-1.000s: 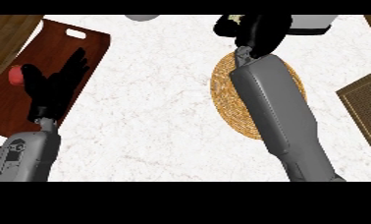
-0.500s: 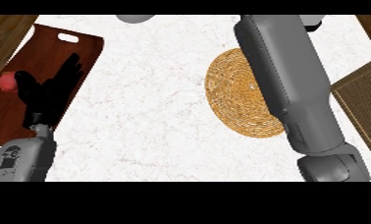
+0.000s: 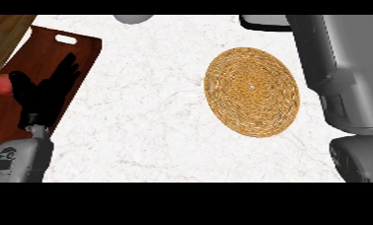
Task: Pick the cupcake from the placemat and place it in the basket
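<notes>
The round woven placemat [image 3: 252, 91] lies right of centre on the white counter, and nothing rests on it. No cupcake shows anywhere. My right forearm [image 3: 339, 71] stretches along the right edge and passes out of the top of the view, so its hand is hidden. A grey, dark-rimmed object [image 3: 264, 20] sits at the top edge beside that arm. My left hand [image 3: 45, 93] rests open with fingers up at the left.
A reddish-brown cutting board [image 3: 55, 56] lies at the left under my left hand, with a red object [image 3: 4, 84] at its left edge. A grey rounded thing [image 3: 133, 18] peeks in at the top. A wooden surface [image 3: 13, 29] fills the upper left corner.
My right arm has swung off the placemat toward the right edge, and its hand has gone out past the top. The placemat now shows whole. The left hand has kept still.
</notes>
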{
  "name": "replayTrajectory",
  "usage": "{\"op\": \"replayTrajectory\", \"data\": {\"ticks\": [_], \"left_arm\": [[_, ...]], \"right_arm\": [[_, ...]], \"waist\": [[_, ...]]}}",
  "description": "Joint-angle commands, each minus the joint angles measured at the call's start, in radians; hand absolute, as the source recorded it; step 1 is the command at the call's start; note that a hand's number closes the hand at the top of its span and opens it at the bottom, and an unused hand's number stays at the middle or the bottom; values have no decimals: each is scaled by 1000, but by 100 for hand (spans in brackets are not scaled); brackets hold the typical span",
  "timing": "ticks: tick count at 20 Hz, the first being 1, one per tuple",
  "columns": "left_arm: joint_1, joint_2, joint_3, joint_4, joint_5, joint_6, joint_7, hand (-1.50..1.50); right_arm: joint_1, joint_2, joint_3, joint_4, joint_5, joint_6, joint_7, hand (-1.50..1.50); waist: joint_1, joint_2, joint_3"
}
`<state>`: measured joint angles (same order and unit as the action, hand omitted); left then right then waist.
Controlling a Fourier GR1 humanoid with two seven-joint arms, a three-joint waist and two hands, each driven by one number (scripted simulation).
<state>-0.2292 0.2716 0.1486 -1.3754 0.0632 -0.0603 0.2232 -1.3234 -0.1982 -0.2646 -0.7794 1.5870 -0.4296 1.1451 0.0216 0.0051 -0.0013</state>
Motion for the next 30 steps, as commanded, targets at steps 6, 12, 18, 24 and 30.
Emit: {"op": "replayTrajectory", "data": {"ticks": [6, 12, 18, 24, 30], "left_arm": [[52, 18, 28, -11, 17, -24, -32, 0], [16, 32, 42, 9, 16, -19, 5, 0], [36, 4, 29, 7, 5, -16, -25, 0], [37, 70, 77, -2, 38, -75, -16, 0], [12, -1, 13, -63, 0, -9, 45, 0]], "right_arm": [[46, -113, -79, -9, 76, 66, 123, 150], [222, -131, -123, -182, 8, 116, 6, 150], [398, -141, -150, -332, -54, 70, -68, 150], [498, -134, -178, -403, -117, 43, -103, 150], [578, -152, -300, -360, -67, -112, -55, -150]], "waist": [[-20, -8, 1], [-44, -13, 1], [-31, -9, 1], [-23, -7, 1], [-17, -4, 2]]}}
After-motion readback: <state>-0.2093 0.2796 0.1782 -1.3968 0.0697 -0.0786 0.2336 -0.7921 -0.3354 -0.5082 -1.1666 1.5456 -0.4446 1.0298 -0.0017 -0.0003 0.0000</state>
